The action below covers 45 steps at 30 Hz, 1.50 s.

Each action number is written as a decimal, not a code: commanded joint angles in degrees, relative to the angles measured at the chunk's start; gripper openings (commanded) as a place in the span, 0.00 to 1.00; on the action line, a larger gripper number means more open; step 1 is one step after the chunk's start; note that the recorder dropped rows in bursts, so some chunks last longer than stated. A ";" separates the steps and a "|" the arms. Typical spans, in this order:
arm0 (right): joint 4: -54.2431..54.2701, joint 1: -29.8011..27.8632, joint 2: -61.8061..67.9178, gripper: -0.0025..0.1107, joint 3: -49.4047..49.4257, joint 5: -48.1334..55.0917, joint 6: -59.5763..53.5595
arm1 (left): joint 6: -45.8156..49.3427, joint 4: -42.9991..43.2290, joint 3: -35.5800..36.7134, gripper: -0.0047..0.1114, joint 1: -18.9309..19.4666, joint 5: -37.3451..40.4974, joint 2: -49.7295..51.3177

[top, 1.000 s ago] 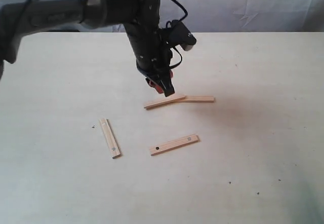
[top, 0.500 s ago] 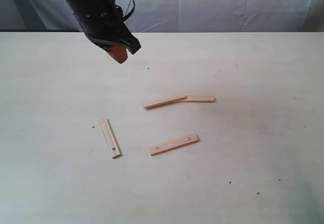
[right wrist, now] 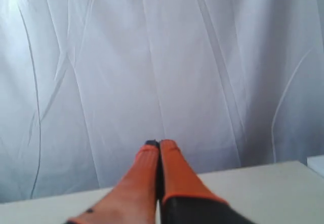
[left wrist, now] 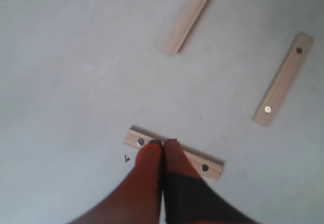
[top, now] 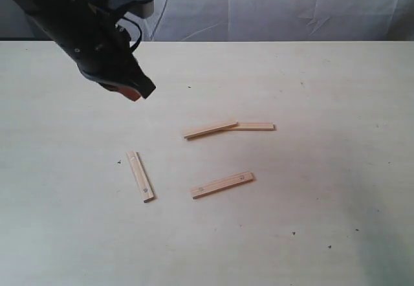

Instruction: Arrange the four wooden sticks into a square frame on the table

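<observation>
Four wooden sticks lie scattered on the table (top: 336, 189). One stick (top: 140, 176) lies left of centre and a second stick (top: 222, 184) lies in the middle front. A third stick (top: 210, 130) rests its end on a fourth stick (top: 257, 127) behind. My left gripper (top: 134, 94) hangs shut and empty in the air at the upper left. In the left wrist view its fingertips (left wrist: 152, 150) line up over the dotted left stick (left wrist: 208, 167), with the two other sticks (left wrist: 283, 79) (left wrist: 191, 16) farther off. My right gripper (right wrist: 159, 144) is shut and empty, out of the exterior view.
A white curtain (top: 291, 4) hangs behind the table's far edge, and the right wrist view faces this curtain (right wrist: 152, 57). A few dark specks (top: 119, 162) mark the tabletop. Nothing else stands near the sticks.
My left gripper has lifted away from the two touching sticks in the middle and swung up and to the left. The sticks have stayed where they were.
</observation>
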 commanded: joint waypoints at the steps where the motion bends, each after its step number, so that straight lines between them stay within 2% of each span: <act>1: 0.08 -0.32 -0.37 0.01 0.08 -7.50 -0.30 | 0.61 -0.16 3.69 0.04 0.08 -3.38 -0.45; 12: 1.30 -0.32 -0.37 0.01 0.08 -12.79 -0.04 | 1.60 -2.74 5.33 0.04 0.08 -5.44 -0.45; 14: 1.30 -0.32 -0.37 0.01 -1.18 -9.54 0.48 | 1.60 -2.74 5.33 0.04 0.08 -5.85 -0.45; 18: -0.03 -0.32 5.04 0.01 -9.60 4.55 -0.73 | 1.60 -3.56 5.33 0.04 0.08 -8.14 -0.45; 25: 0.26 -0.32 30.52 0.01 -28.38 22.52 -0.83 | 1.22 -4.58 5.33 0.04 -0.02 -12.29 0.49; 29: 4.92 0.97 49.48 0.01 -38.03 31.47 -3.43 | 1.22 -6.89 5.33 0.04 -0.02 -14.62 4.89; 31: 10.09 3.40 61.95 0.01 -43.99 34.84 -9.00 | 1.42 -10.08 5.19 0.04 -0.22 -18.02 8.00; 38: 13.58 10.42 89.26 0.01 -57.44 35.52 -15.23 | 1.64 -14.59 -0.94 0.04 -2.81 -21.53 15.81; 41: 15.32 11.16 98.86 0.01 -64.12 37.61 -17.60 | 1.23 -16.31 -3.96 0.04 -3.54 -21.84 20.27; 45: 23.70 11.16 109.50 0.01 -71.88 41.76 -25.65 | 1.23 -19.85 -4.62 0.04 -3.60 -23.89 24.08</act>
